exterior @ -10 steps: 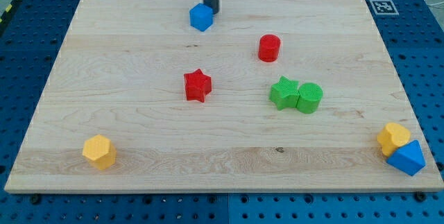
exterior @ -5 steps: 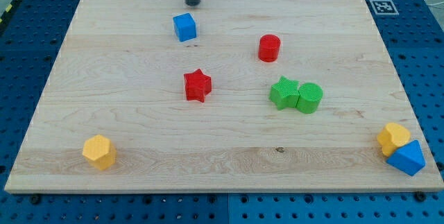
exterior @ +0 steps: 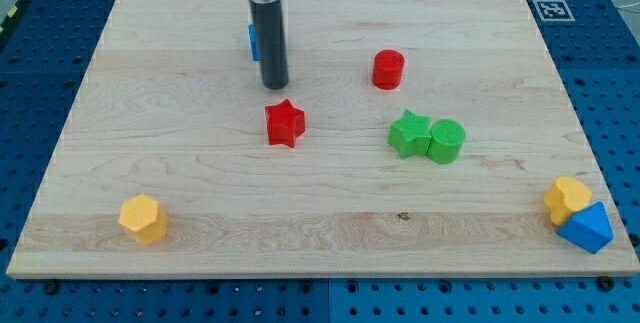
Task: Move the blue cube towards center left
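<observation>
While the rod stands in the upper middle of the tabletop (exterior: 90, 153), my tip (exterior: 274, 85) rests on the wood just below the blue cube (exterior: 253, 40), of which only a sliver shows at the rod's left edge; the rest is hidden behind the rod. No hand is fitted to this arm, only the plain rod, so there is nothing to open or close. Item, red star (exterior: 285, 123): just below and slightly to the right of the tip, apart from it. Item, red cylinder (exterior: 388, 68): well to the right of the rod. Item, green star (exterior: 408, 134) and green cylinder (exterior: 447, 141): touching each other, right of centre. Item, yellow block (exterior: 143, 218): near the bottom left corner. Item, second yellow block (exterior: 567, 199) and blue wedge (exterior: 586, 229): touching, at the bottom right corner. Judgement: the cube sits near the top edge, above the centre-left goal, and the tip lies on its lower right side, which suits a push leftward more than downward; a start from above the cube would likely serve better.
</observation>
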`<action>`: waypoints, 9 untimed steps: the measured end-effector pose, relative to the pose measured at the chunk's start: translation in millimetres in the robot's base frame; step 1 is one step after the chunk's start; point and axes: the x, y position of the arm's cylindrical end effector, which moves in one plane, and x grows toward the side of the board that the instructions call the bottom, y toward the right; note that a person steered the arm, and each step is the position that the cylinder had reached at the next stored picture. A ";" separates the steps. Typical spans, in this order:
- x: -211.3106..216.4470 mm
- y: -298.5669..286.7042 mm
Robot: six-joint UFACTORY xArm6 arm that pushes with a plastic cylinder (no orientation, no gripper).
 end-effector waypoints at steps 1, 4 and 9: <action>-14.4 10.5; -79.3 -44.1; -50.3 -94.3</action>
